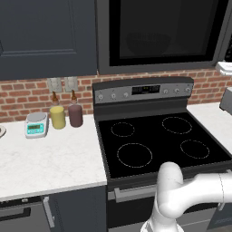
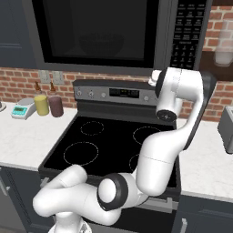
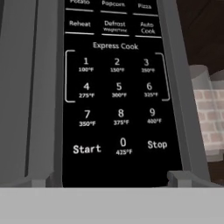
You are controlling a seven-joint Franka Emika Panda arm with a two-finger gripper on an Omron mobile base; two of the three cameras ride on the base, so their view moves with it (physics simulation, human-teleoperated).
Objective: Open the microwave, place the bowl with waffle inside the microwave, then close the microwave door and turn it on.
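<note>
I see the white counter point(image 1: 50, 161) left of the stove point(image 1: 158, 140) bearing a small scale point(image 1: 36, 124), a yellow bottle point(image 1: 57, 115) and a maroon bottle point(image 1: 75, 113), standing just beside each other.

The arm point(image 2: 157, 157) is glossy white, built of thick rounded tube segments joined by bulging elbows. Dark charcoal rings mark its joints: one broad black band circles the round joint point(image 2: 111, 192) low before the stove point(image 2: 91, 136), and a dark strip runs down the back of the upper link point(image 2: 200, 109) beside it.
</note>
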